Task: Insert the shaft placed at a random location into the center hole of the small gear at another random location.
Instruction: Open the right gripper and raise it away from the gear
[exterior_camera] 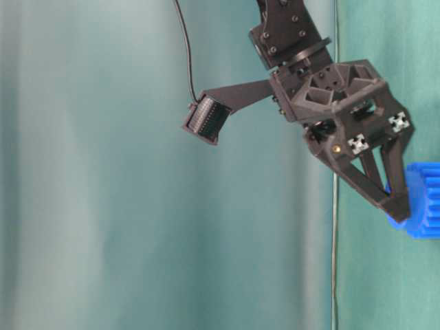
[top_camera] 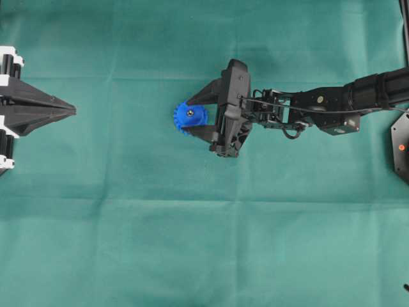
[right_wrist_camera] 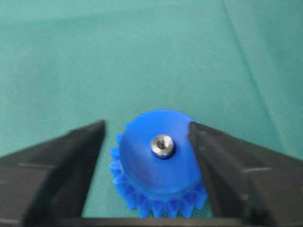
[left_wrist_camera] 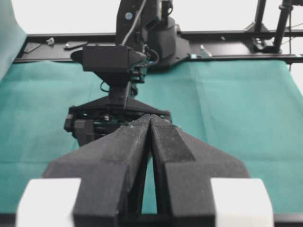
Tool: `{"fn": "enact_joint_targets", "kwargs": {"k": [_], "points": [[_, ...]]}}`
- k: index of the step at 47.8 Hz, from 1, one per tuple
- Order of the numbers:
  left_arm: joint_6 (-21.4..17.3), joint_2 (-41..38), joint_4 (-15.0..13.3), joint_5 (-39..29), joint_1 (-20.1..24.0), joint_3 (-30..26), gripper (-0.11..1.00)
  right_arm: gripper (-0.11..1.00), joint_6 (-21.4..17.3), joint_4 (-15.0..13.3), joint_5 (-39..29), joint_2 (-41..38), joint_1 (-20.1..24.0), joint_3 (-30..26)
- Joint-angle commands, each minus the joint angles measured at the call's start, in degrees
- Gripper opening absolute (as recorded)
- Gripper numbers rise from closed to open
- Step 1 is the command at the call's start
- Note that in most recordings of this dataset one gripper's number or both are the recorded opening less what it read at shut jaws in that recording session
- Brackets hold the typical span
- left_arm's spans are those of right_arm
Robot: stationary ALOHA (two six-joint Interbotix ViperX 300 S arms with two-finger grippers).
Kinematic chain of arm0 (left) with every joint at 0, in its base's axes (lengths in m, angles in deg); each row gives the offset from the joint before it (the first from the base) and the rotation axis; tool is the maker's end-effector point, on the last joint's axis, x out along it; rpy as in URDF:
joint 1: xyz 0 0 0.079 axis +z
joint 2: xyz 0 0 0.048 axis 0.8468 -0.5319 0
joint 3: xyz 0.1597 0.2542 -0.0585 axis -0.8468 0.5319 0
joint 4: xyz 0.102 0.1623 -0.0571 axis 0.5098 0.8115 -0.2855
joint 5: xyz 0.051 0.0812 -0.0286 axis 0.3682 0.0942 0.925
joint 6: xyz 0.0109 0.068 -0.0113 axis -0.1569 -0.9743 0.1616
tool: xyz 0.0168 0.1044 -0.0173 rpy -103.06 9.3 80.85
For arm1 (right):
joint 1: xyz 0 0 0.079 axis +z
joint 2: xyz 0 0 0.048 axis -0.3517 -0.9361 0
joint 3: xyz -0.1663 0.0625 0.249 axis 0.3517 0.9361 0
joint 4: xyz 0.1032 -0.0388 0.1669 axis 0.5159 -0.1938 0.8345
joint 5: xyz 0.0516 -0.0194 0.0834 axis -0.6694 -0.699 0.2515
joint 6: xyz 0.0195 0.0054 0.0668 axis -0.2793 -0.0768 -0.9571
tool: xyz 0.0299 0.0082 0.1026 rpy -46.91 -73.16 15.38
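Silvery shaft (right_wrist_camera: 162, 145) in blue gear (right_wrist_camera: 158, 165) hub

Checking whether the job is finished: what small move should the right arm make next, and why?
Probably back the right pincer straight away from the gear. The shaft already sits in the hub's centre, and the jaws stand open either side of the gear.
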Motion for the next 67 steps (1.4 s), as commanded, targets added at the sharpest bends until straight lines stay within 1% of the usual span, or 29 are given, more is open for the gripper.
{"fn": "enact_joint_targets", "kwargs": {"k": [1,8,17,31,37,45,52,67], "points": [[0.0,-0.3,0.1,0.4,0.1,-1.1,0.00,0.87,-0.7,0.1,-0.2,1.1,-0.3,-0.9],[0.0,-0.3,0.1,0.4,0.1,-1.1,0.00,0.80,-0.5,0.0,-0.8,2.5,-0.3,-0.9],[0.0,-0.3,0.1,0.4,0.1,-1.1,0.00,0.80,-0.2,-0.2,-3.3,6.6,-0.3,-0.8],[0.0,-0.3,0.1,0.4,0.1,-1.1,0.00,0.80,0.8,-1.0,-9.6,14.2,-0.3,-0.9],[0.0,-0.3,0.1,0.4,0.1,-1.1,0.00,0.80,1.0,-1.0,-10.9,15.7,-0.3,-0.7],[0.0,-0.3,0.1,0.4,0.1,-1.1,0.00,0.80,1.0,-1.0,-11.5,16.0,-0.3,-0.3],[0.0,-0.4,0.1,0.4,0.1,-1.1,0.00,0.80,1.0,-1.0,-11.6,17.1,-0.4,1.4],[0.0,-0.3,0.1,0.4,0.1,-1.1,0.00,0.80,0.9,-0.9,-11.4,21.8,-0.6,7.3]]}}
